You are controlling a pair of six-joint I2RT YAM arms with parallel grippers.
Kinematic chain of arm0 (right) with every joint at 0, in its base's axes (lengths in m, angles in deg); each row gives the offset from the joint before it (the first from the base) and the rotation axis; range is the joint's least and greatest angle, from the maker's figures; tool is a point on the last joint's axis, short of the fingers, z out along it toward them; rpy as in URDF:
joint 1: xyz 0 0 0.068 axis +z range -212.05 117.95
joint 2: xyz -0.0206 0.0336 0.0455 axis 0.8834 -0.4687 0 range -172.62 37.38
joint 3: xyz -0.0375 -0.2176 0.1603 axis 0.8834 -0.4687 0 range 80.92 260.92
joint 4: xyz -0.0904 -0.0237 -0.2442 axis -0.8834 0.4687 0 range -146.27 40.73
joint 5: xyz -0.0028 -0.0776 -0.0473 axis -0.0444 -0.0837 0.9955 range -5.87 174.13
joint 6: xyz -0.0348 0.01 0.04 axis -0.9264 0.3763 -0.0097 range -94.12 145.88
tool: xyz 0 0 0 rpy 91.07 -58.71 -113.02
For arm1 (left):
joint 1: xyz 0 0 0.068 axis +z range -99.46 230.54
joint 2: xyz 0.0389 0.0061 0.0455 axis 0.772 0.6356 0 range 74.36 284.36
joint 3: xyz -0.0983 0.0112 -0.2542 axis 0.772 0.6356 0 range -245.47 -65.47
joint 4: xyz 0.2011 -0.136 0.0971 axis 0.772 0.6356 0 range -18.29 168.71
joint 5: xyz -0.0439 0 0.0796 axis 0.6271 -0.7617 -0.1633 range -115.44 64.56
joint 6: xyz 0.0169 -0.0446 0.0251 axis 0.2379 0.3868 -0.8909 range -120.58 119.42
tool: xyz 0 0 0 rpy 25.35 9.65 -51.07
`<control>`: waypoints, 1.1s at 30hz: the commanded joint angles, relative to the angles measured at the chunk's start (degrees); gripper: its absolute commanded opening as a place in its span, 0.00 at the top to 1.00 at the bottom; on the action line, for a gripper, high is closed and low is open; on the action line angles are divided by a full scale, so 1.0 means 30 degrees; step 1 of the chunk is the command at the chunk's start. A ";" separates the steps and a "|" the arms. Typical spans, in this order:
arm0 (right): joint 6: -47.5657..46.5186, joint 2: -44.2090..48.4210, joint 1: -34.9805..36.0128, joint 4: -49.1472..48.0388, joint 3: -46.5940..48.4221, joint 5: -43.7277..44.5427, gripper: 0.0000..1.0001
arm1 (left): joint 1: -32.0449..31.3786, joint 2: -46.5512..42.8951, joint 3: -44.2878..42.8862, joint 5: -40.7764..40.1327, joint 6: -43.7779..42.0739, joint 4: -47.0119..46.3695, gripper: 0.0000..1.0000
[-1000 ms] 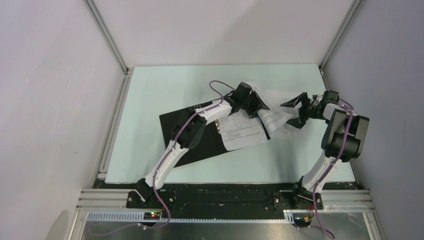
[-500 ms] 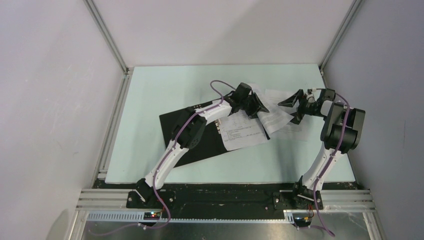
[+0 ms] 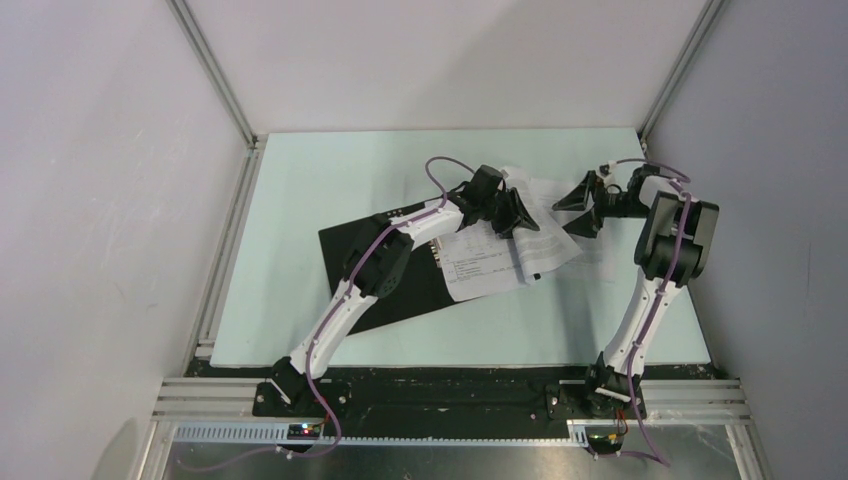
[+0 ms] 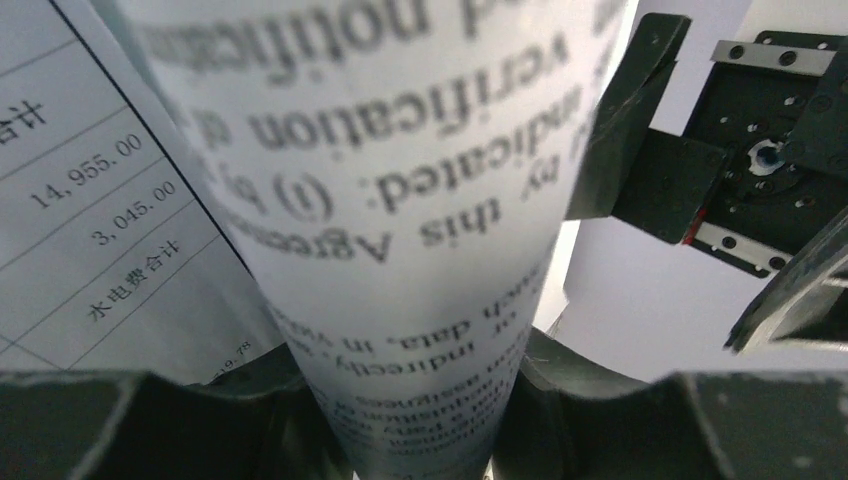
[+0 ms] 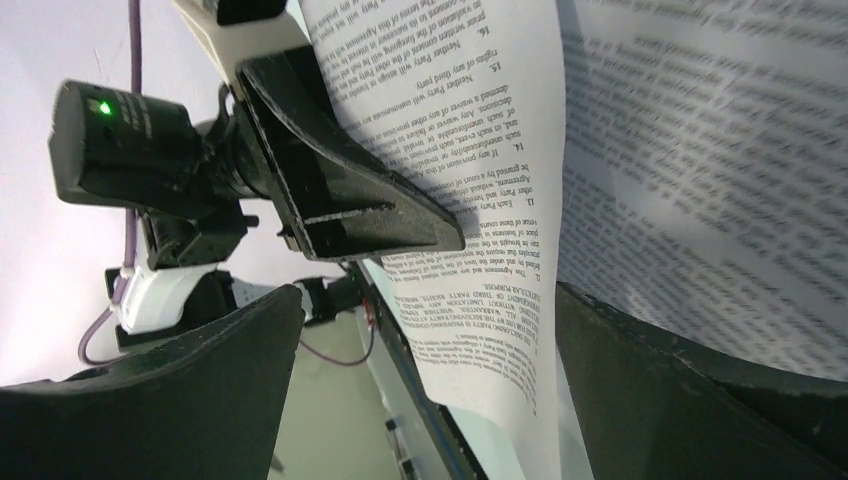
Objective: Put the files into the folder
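Nearest the arm bases, the folder [image 3: 415,285] lies open on the pale green tabletop [image 3: 330,180], black inside up, with the left arm reaching over it. One of the files, a flat sheet [image 3: 485,265] printed with a table, lies at the folder's right edge. Its left border meets the black, and it cannot be told whether more of the folder lies beneath it. Just beyond, the left tool [image 3: 508,212] loosely holds a second sheet [image 3: 548,240]. The left wrist view shows this page curled between the fingers, raised off the tabletop. To its right, the right tool [image 3: 581,208] faces the page with jaws spread wide and grips nothing. In the right wrist view the page hangs in the gap between them. Farther back, another printed page [image 5: 720,150] shows behind the held one.
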 commanded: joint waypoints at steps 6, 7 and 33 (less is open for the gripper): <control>-0.2763 -0.0501 0.0864 0.3410 0.0539 -0.0638 0.02 | -0.0040 -0.0623 -0.0895 0.1359 -0.1010 -0.1471 0.50; -0.2684 -0.0519 0.0854 0.3286 0.0531 -0.0383 0.02 | -0.0030 -0.0665 -0.0891 0.1545 -0.1005 -0.1794 0.50; -0.1357 -0.0788 0.0744 0.2513 0.0222 -0.2877 0.24 | -0.0105 -0.0865 -0.0568 0.2662 -0.1149 -0.3035 0.35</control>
